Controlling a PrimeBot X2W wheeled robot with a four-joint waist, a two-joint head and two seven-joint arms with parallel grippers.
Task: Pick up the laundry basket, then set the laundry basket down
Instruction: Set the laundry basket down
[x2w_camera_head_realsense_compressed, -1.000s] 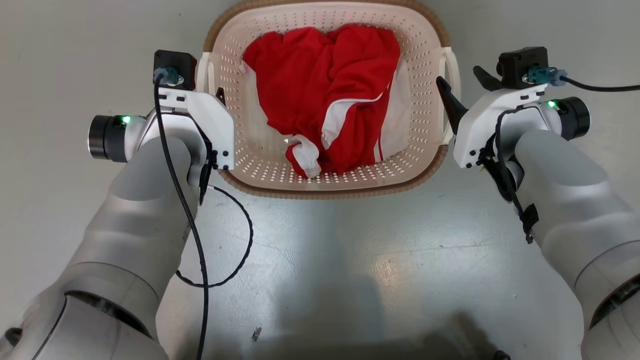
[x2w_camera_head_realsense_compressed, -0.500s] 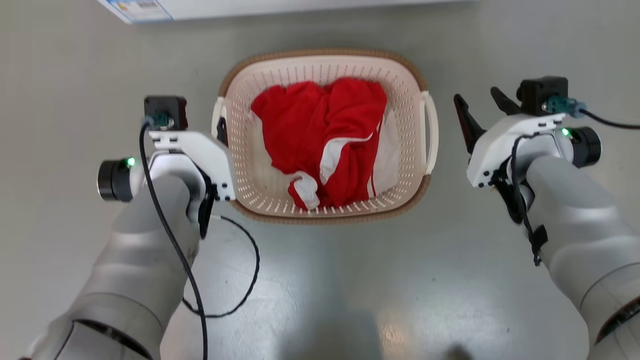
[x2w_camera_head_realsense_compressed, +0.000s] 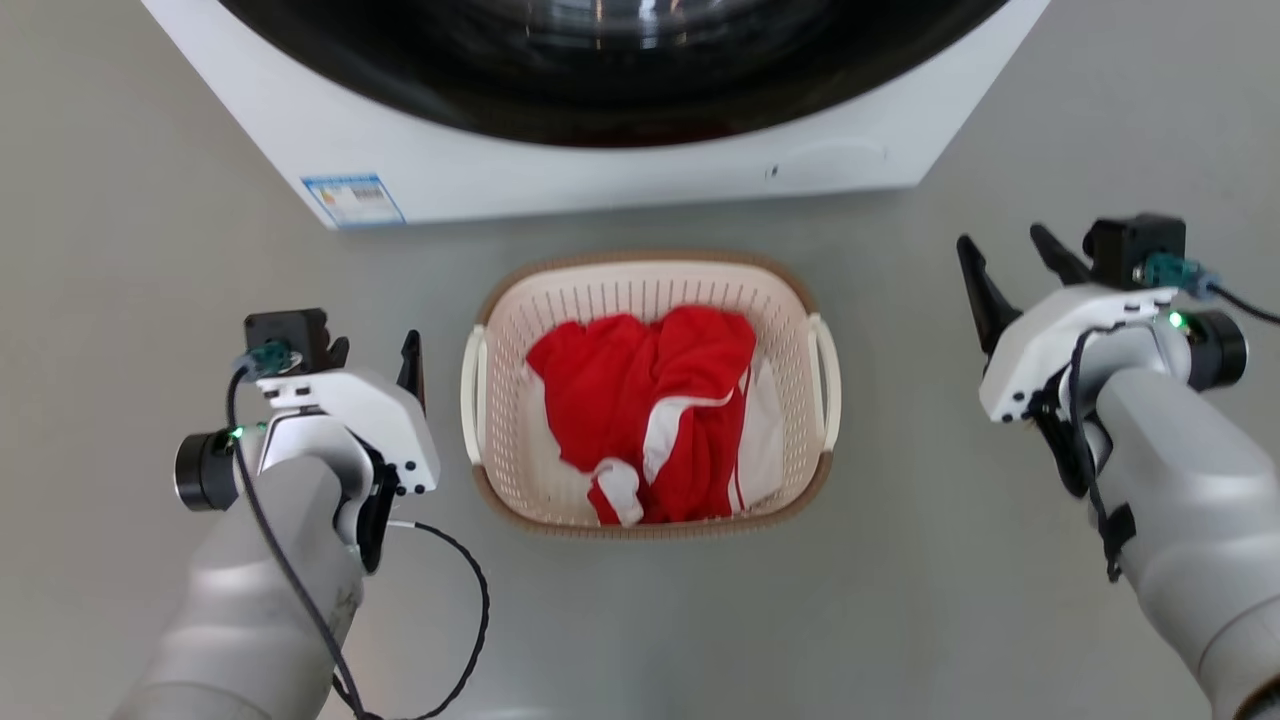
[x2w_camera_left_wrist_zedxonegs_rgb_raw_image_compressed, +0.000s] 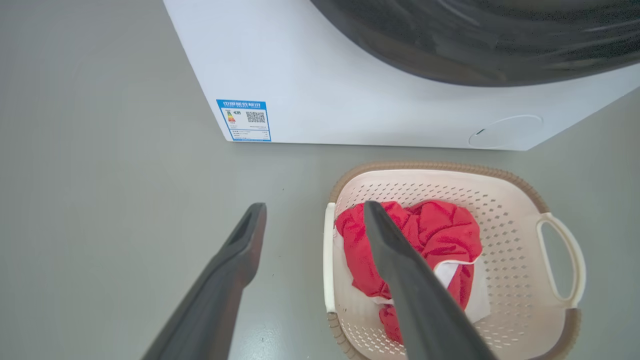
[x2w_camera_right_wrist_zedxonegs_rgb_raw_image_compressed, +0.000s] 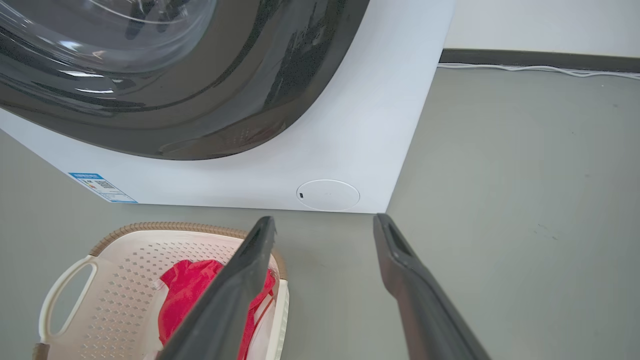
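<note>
1. Left claw (x2w_camera_head_realsense_compressed: 375, 356): fingers parted, empty, just beside laundry basket (x2w_camera_head_realsense_compressed: 640, 298), not touching.
2. Right claw (x2w_camera_head_realsense_compressed: 1002, 243): spread wide, empty, well apart.
3. Laundry basket: on floor (x2w_camera_head_realsense_compressed: 900, 600) before washing machine (x2w_camera_head_realsense_compressed: 600, 185), red garment (x2w_camera_head_realsense_compressed: 650, 400) inside.
4. Progress: basket unheld; set down or not yet lifted, cannot tell.
5. Forearms: forward, flanking basket.

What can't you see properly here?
Top of the washing machine: cut off by the head view's upper edge.
Print on its sticker: too small to read, head view.
Bottom of the basket: under the red clothes, head view.
Near part of the basket, right wrist view: behind the right tool, cut by the bottom edge.
</note>
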